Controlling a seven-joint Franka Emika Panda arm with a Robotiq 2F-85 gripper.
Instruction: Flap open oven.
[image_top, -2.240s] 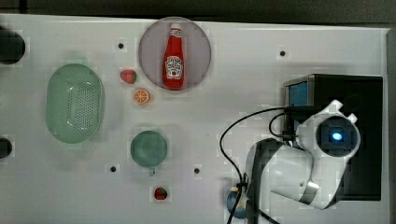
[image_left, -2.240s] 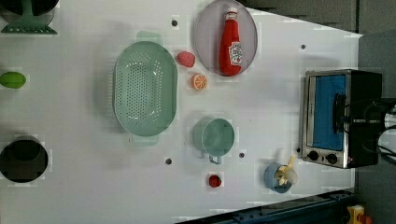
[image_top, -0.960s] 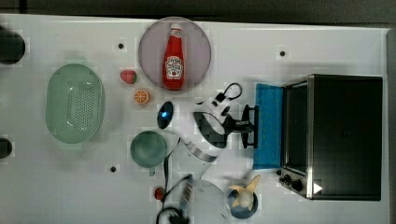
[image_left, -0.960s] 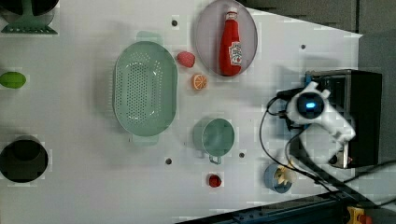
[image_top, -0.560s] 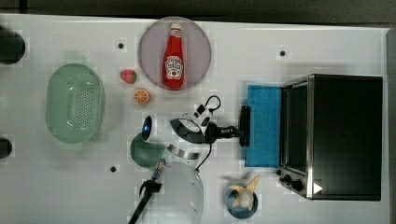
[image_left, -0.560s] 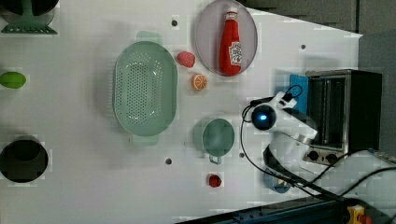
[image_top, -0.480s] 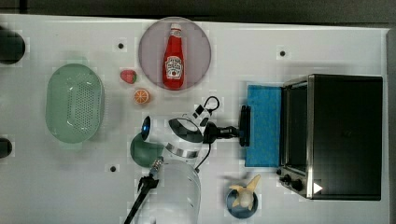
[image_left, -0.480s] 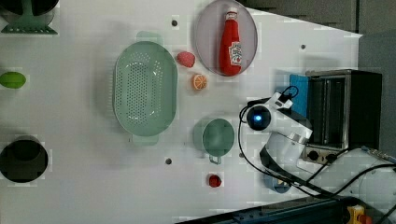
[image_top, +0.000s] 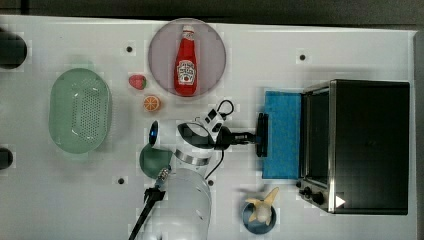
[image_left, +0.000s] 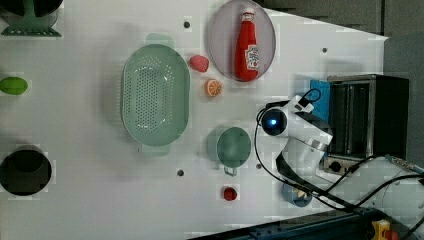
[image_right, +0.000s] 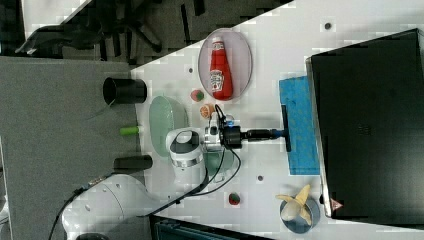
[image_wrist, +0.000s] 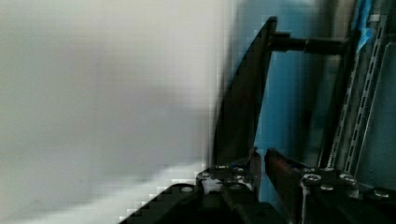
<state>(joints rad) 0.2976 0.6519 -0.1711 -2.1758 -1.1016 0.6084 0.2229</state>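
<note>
Top view, oven: the black oven (image_top: 367, 145) sat at the top view's right on the white counter (image_top: 310, 40), its blue door (image_top: 282, 134) dropped flat toward the middle, so the opening looked almost complete.
Top view, hand: the hand (image_top: 256, 136) reached level to the door's bar handle (image_top: 262, 135), clenched around it, likely to steer the door down.
Top view, containers: a ketchup bottle (image_top: 186, 61) lay on a round plate (image_top: 160, 45); a small blue bowl (image_top: 250, 225) held a peeled banana (image_top: 262, 206); the green colander (image_top: 80, 114) looked empty.
Left view, oven: the inside racks (image_left: 356, 117) showed through the open front.
Left view, containers: a green cup (image_left: 233, 147) stood beside the arm.
Right view, hand: its fingers met the handle's middle.
Wrist view, grip: two fingertips (image_wrist: 254, 161) pinched the dark handle, blue door behind.
</note>
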